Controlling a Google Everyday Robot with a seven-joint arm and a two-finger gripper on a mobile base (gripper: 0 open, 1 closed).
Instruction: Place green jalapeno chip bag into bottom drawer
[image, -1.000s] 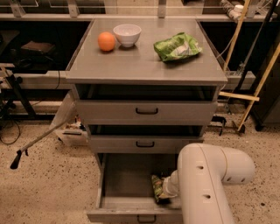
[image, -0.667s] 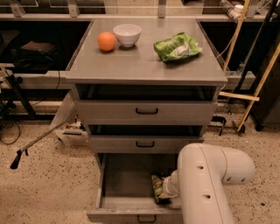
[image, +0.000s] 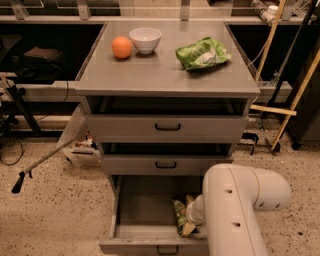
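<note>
Below the bench's (image: 160, 75) front edge, in the open bottom drawer (image: 142, 205), the pincer (image: 190, 218) is hanging beside the green jalapeno chip bag (image: 178, 215), its grip wide open, partly behind the arm (image: 235, 210); lifting straight up is looking wisest.

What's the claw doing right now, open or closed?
Claw: down in the open bottom drawer, at the green jalapeno chip bag; wide open.
</note>
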